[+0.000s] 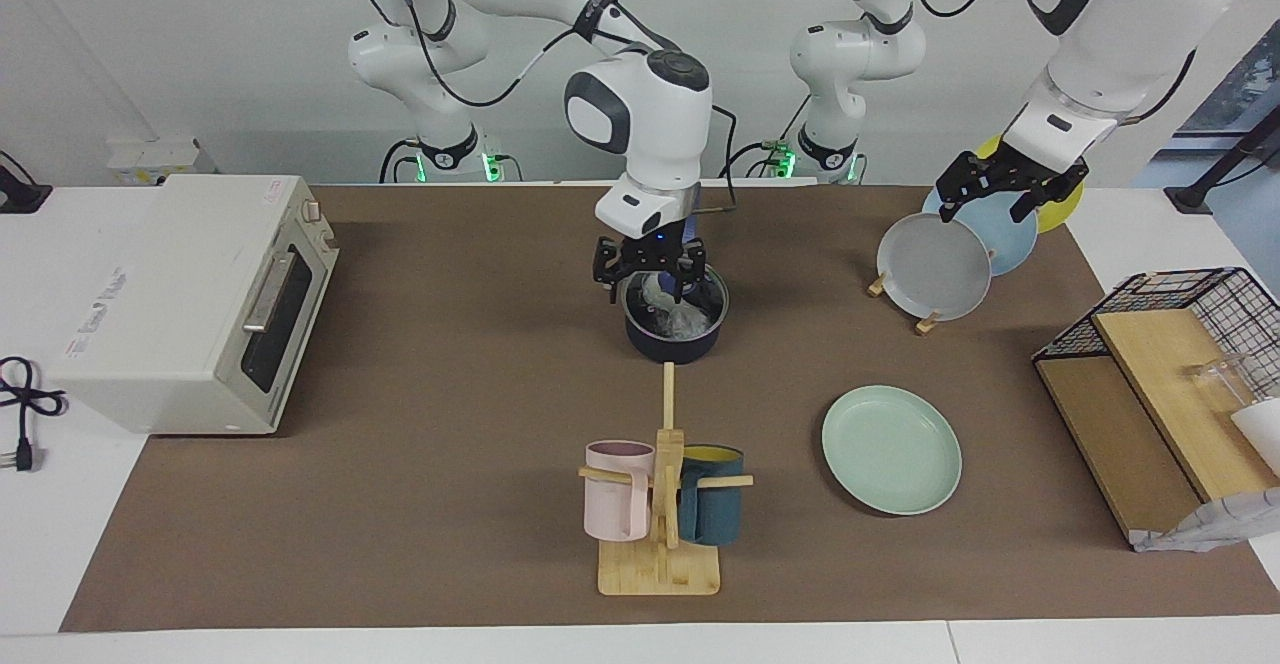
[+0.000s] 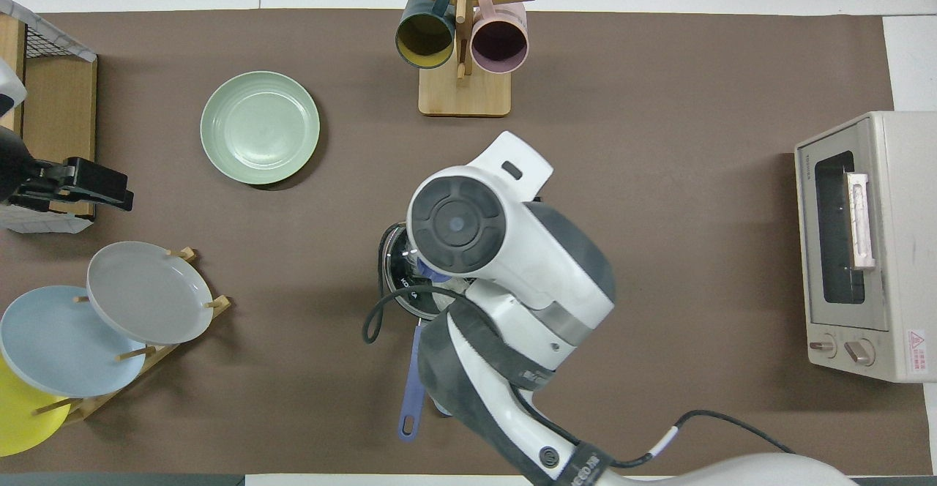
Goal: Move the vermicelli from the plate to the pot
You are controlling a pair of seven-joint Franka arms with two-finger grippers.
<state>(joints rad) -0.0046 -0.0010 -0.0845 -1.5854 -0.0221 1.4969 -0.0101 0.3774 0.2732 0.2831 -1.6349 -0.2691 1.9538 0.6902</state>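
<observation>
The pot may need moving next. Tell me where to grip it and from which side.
Grip the pot by its long blue handle, coming straight down from above. The handle lies flat, pointing toward the robots, its end bare in the overhead view; the vermicelli fills the bowl, so the rim is worse.

The white translucent vermicelli clump (image 1: 678,318) lies in the dark round pot (image 1: 672,342) at the desk's (image 1: 450,364) middle. The round mint-green plate (image 1: 891,450) sits farther from the robots, toward the left arm's end.
</observation>
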